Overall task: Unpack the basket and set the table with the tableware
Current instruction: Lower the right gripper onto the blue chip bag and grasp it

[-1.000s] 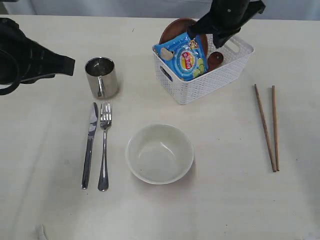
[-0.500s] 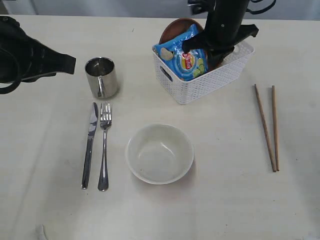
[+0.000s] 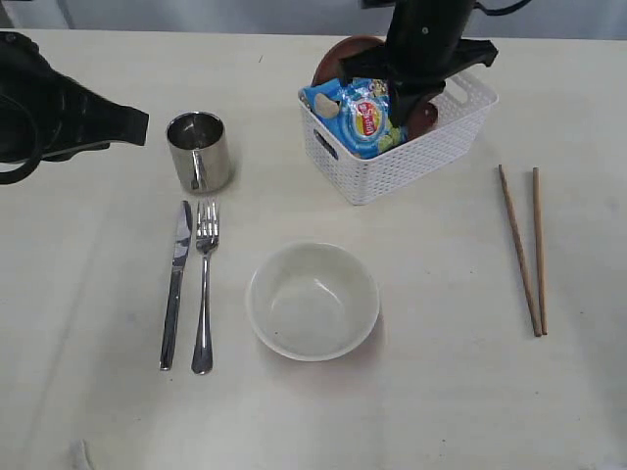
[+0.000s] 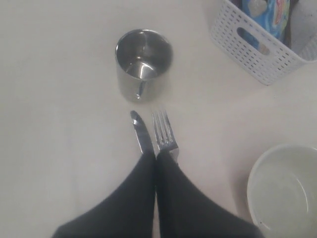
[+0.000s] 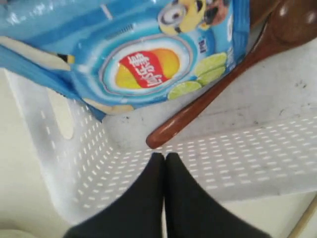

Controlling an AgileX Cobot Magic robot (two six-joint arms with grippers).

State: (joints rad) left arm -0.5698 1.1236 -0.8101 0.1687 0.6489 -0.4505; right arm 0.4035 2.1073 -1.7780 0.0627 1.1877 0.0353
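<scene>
Exterior: the basket (image 3: 411, 162) stands near the far edge of the table (image 3: 441, 392), with the right gripper (image 3: 400, 112) above it; open tabletop runs along the near edge. Left wrist: the left gripper (image 4: 156, 157) is closed and empty above the knife (image 4: 141, 133) and fork (image 4: 166, 134). Right wrist: jaws closed and empty beside the handle tip of the spoon (image 5: 208, 94).

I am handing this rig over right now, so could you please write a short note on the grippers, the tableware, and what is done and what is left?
Left gripper: shut, empty, above the knife and fork.
Right gripper: shut, empty, over the basket, tips near the handle end of the wooden spoon.
Done: mug, knife, fork, bowl and chopsticks are on the table.
Left: wooden spoon and brown plate are in the basket, with the snack bag.
</scene>
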